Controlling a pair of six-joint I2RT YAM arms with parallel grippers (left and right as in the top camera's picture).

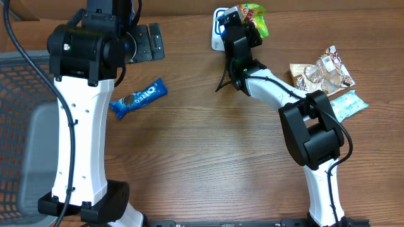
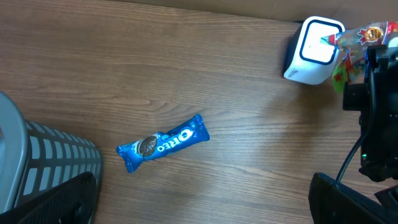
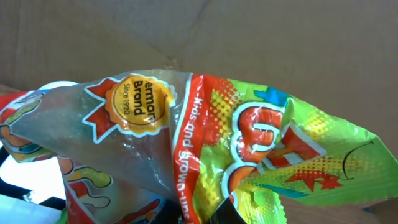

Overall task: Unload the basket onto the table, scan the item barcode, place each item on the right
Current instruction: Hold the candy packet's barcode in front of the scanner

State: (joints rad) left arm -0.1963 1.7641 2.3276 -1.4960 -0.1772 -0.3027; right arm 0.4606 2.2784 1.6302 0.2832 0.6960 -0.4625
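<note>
The green, red and orange snack packet (image 3: 205,143) is pinched in the right end effector (image 1: 242,22). Its long axis runs crosswise to the fingers, and its clear-windowed end points toward the white scanner (image 2: 311,53) just beside the jaws. The end effector is clenched on the packet's lower edge. The right arm stretches across the bench (image 1: 208,145), far from its base. The left end effector (image 1: 153,42) hangs released, gripping nothing, with an Oreo pack (image 1: 139,99) on the bench below it, apart.
</note>
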